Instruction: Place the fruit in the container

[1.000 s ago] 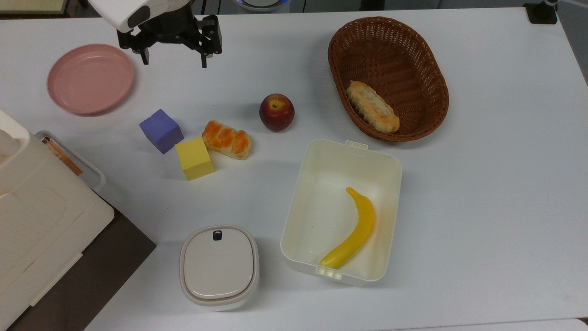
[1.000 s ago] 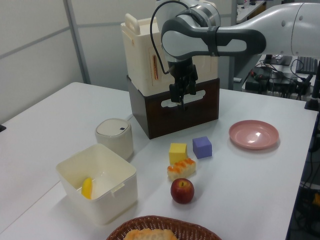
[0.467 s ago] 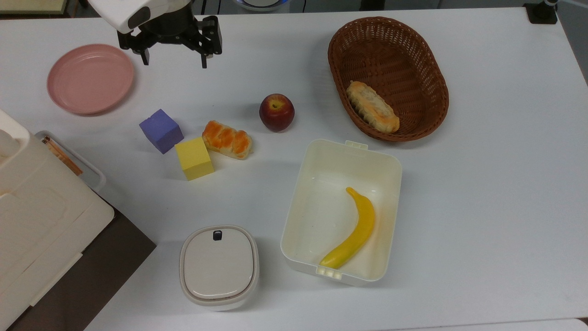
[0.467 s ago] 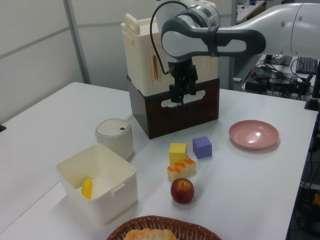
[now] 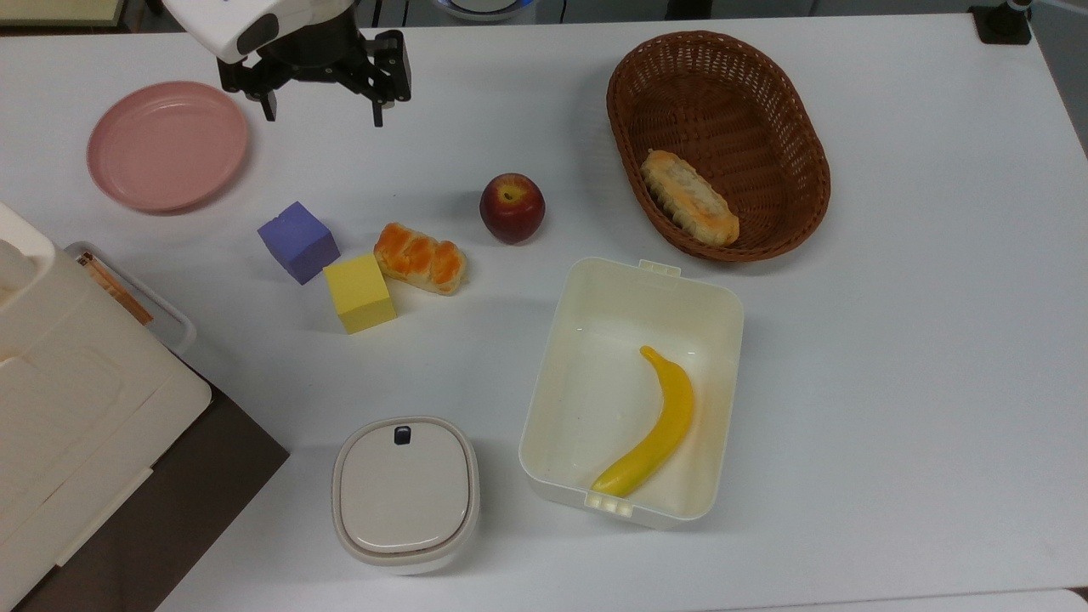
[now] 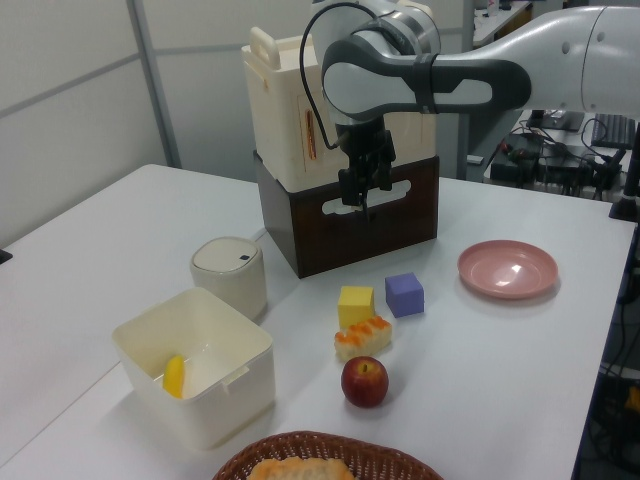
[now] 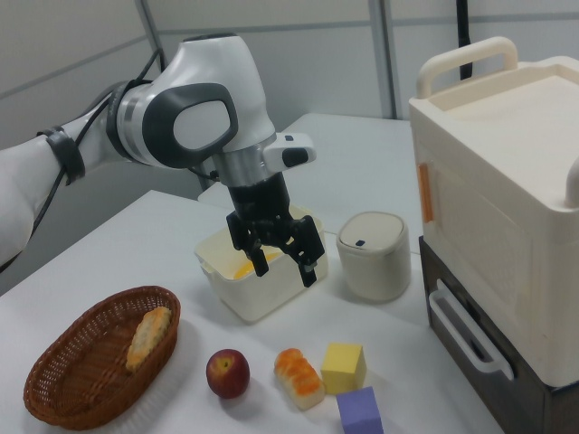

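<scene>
A Panda arm's hand [image 5: 323, 109] hangs above the bench [image 5: 892, 340] near its far edge in the top view, beside a pink plate [image 5: 167, 144], its fingers spread apart and holding nothing. The apple [image 5: 512, 207] stands upright, stem dimple up, on the open bench toward the middle, well apart from the hand. The tub [image 5: 631, 387] lies near the apple, toward the bench's near edge in the top view, open and with a banana [image 5: 653, 427] lying along its right half as the top view shows it.

The step in hand appears to be the reach for the apple, with nothing yet gripped. To do it well, the hand would best come down from straight above, centred over the dimple, fingers kept wide enough to pass the fruit's broadest part and closing at or just below it; a round, smooth fruit is likely to roll or squirt out of an off-centre pinch. A glazed roll [image 5: 421, 257] sits near the apple on the top view's left, with a yellow cube [image 5: 359, 292] touching it and a purple cube [image 5: 297, 241] just beyond, so the fingers should be turned to close clear of that side. A wicker basket [image 5: 790, 127] holding another roll [image 5: 688, 197] stands to the top view's right. The tub's bare left half in the top view looks the safer spot for the drop.
</scene>
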Available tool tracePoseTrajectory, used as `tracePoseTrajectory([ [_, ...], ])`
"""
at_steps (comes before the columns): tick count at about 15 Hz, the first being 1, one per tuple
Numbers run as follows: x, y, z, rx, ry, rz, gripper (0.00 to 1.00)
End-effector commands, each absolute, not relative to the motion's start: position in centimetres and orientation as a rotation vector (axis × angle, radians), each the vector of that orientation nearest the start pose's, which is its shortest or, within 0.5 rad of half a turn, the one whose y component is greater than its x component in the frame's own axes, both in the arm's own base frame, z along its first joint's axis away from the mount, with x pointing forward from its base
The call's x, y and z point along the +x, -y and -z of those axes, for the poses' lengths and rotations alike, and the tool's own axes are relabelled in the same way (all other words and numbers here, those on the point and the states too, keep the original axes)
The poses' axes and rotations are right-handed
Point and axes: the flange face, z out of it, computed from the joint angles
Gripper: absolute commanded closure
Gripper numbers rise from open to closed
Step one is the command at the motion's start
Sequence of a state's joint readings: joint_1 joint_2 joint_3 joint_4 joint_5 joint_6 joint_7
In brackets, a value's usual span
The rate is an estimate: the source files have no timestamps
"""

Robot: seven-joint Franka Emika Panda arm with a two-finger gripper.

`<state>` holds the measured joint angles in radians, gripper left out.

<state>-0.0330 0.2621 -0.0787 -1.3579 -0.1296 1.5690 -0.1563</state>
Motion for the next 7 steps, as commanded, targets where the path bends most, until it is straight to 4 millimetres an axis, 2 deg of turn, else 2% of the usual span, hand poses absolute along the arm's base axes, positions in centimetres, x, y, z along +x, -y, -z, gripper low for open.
tracePoseTrajectory([
  [1, 62.47, 7.49, -57.03, -3.272, 0.127, -0.089, 0.0],
  [7, 62.46, 6.96, -56.96, -3.261, 0.191, -0.095, 0.0],
])
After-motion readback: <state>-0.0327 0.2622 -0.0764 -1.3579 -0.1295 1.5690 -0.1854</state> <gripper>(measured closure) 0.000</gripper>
